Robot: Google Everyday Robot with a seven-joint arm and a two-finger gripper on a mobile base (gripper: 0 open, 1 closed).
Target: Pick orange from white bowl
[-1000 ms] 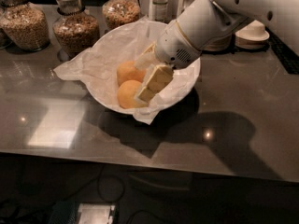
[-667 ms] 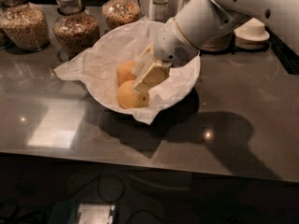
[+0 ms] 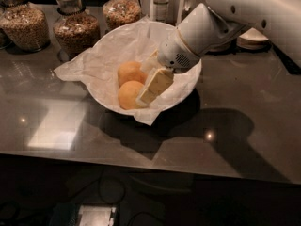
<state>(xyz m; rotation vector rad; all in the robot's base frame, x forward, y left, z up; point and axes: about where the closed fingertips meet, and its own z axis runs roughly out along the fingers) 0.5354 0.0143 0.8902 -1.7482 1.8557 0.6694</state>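
The dark shiny table (image 3: 244, 140) is the biggest thing here, and the white bowl (image 3: 106, 100) sits on it. My white arm (image 3: 244, 8) comes in from behind and to the right of the white bowl and reaches down over its right rim. The white bowl is wide and round. Crumpled white paper (image 3: 89, 67) lines it and hangs out over its left side.

Behind the white bowl and to its left stand three glass jars (image 3: 75, 27) full of brown grains. Behind it and to its right is a small stack of white plates (image 3: 254, 36).

My gripper (image 3: 145, 83) is down inside the white bowl, in its right half. It is loose, with its two pale fingers (image 3: 155, 84) spread apart and nothing squeezed between them.

Two oranges lie in the middle of the white bowl, touching each other. The near orange (image 3: 127, 95) is right against my front finger. The far orange (image 3: 130, 72) sits just behind it, beside my back finger.
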